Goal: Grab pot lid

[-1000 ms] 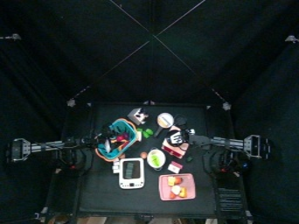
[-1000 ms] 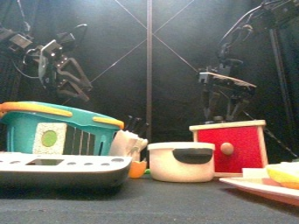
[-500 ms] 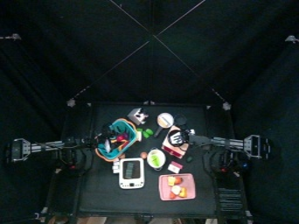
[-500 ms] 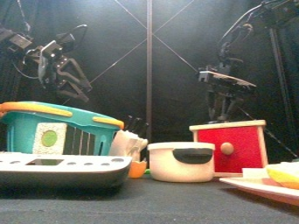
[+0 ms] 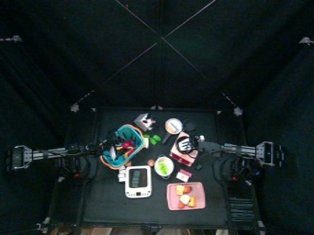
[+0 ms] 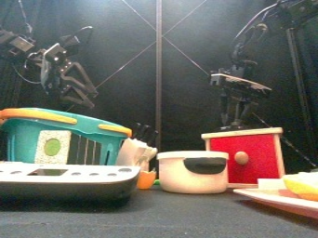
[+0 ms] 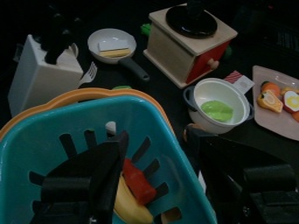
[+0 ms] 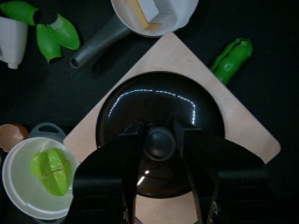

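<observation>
The black pot lid [image 8: 158, 109] lies on the pale top of a red box [image 6: 245, 157]; it also shows in the left wrist view [image 7: 190, 20]. My right gripper [image 8: 159, 140] hangs just above it, open, with one jaw on each side of the lid's knob [image 8: 158, 145] and not closed on it. In the front view the right gripper [image 6: 243, 110] is right over the box. My left gripper [image 5: 117, 151] is open and empty above the teal basket [image 7: 82, 149].
A white pot [image 8: 45, 171] with a green piece in it stands next to the box. A white frying pan [image 8: 149, 13], a green pepper [image 8: 233, 59], a plate of fruit [image 7: 275, 96], a white knife block [image 7: 41, 70] and a white scale [image 6: 62, 181] crowd the table.
The right gripper has shifted only slightly above the red box. The left arm has not moved.
</observation>
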{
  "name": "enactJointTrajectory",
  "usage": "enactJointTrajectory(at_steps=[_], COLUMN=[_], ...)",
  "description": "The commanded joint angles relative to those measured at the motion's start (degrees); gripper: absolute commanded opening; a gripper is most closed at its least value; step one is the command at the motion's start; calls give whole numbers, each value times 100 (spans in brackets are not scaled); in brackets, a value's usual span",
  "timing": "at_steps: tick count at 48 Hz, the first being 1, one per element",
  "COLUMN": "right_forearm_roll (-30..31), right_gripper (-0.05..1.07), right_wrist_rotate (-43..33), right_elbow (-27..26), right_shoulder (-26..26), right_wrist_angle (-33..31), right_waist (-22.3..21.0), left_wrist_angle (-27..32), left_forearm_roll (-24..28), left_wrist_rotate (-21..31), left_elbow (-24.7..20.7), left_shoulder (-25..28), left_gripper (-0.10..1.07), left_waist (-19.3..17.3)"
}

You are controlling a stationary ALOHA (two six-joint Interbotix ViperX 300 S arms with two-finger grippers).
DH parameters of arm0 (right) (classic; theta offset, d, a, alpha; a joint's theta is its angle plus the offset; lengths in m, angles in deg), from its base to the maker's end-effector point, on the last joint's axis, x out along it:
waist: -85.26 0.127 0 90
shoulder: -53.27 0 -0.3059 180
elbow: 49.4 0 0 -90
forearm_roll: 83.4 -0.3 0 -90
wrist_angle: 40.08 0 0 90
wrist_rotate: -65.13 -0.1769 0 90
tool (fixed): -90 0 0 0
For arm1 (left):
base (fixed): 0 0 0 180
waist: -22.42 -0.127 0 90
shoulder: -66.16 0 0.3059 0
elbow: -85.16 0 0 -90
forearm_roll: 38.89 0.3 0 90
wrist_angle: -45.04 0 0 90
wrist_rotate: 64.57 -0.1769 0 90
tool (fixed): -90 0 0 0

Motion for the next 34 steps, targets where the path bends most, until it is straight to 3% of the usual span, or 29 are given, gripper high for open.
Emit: enactJointTrajectory(at_steps=[1, 34], right_forearm_roll=[18, 9], right_gripper=[69, 69], right_wrist_rotate=[-9, -9], right_elbow=[-185, -290], right_shoulder=[193, 255], right_wrist_angle=[26, 97], right_waist=[18, 176], left_wrist_angle=[-9, -9], left_forearm_roll=[0, 0], left_wrist_rotate=[-9, 0], left_elbow=[-79, -53], left_shoulder=[-9, -9], left_gripper=[91, 91], left_waist=[-18, -18])
